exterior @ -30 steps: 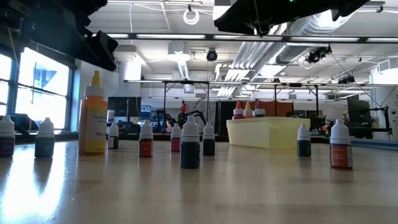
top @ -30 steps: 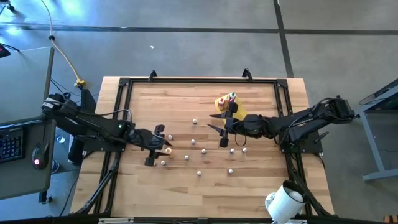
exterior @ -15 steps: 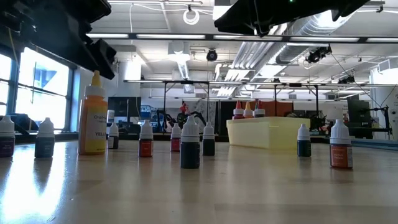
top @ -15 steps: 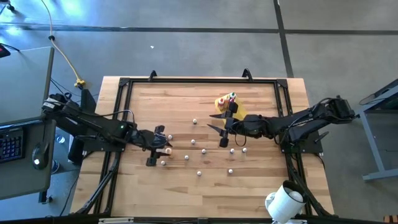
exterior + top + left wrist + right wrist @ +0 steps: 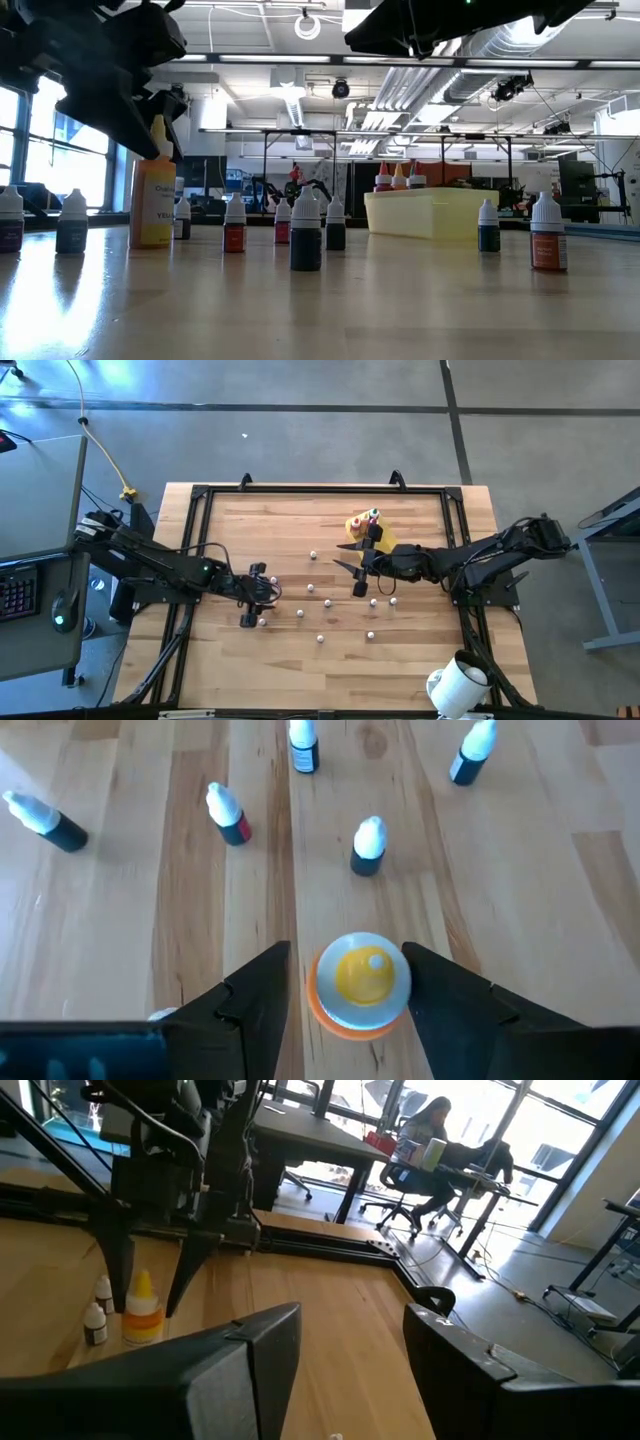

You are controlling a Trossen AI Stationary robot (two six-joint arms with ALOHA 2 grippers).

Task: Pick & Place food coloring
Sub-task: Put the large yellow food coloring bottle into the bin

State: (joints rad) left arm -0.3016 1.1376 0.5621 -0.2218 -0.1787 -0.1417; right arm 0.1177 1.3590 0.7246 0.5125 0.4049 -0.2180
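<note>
The left end effector (image 5: 345, 985) hangs over the desk (image 5: 300, 520) with its fingers spread, one on each side of a big yellow-capped bottle (image 5: 360, 985), not gripping it. Small food coloring bottles (image 5: 367, 846) stand just ahead. The right end effector (image 5: 350, 555) hovers open and empty near the yellow tray (image 5: 385, 538), which holds four bottles.

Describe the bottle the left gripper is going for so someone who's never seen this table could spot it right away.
Start at the left arm reaching over the wooden table. The left gripper is open, its fingers on either side of the yellow bottle standing there. It is far taller and fatter than the tiny dropper bottles around it, with an orange-yellow body and a pointed yellow tip.
</note>
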